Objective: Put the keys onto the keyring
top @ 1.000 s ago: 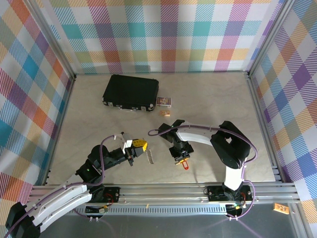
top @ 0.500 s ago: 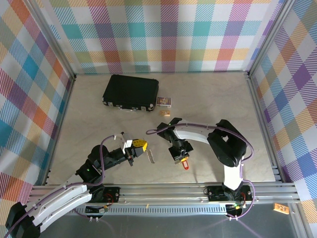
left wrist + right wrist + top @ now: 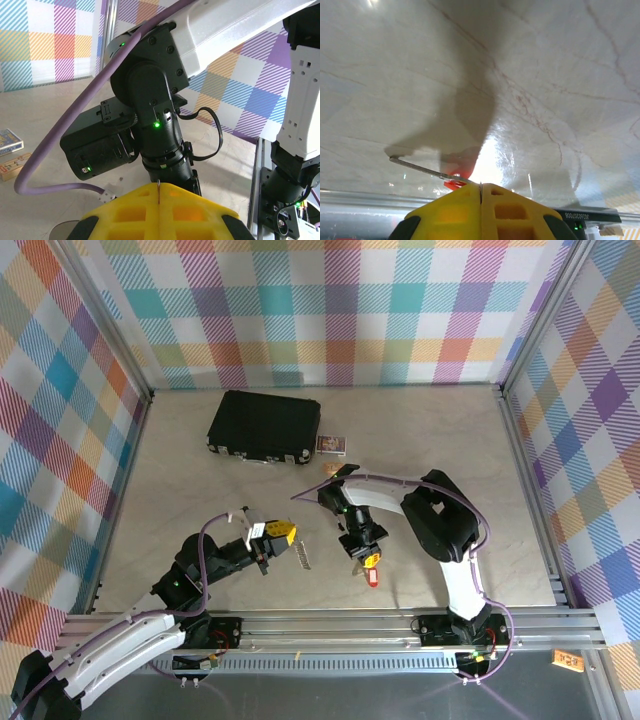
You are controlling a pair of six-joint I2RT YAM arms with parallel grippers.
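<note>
Walls [image 3: 340, 310] rainbow plaid. Table [image 3: 430, 450] beige, marble-veined. Case [image 3: 264, 426] at 11 o'clock black. Keyring [image 3: 374, 579] at 6 o'clock red. Left gripper [image 3: 286, 535] and right gripper [image 3: 369, 560] yellow.

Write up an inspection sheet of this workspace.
Surface: pale marbled table, glossy.
Job's things: keys just off the left end effector, grip unclear; red keyring pinched by the right end effector.
Clutter: black case, card box and tan block towards the back.
End effectors: both shut.
Cables: purple cable looped along each arm.
Surroundings: checked walls, aluminium frame.
</note>
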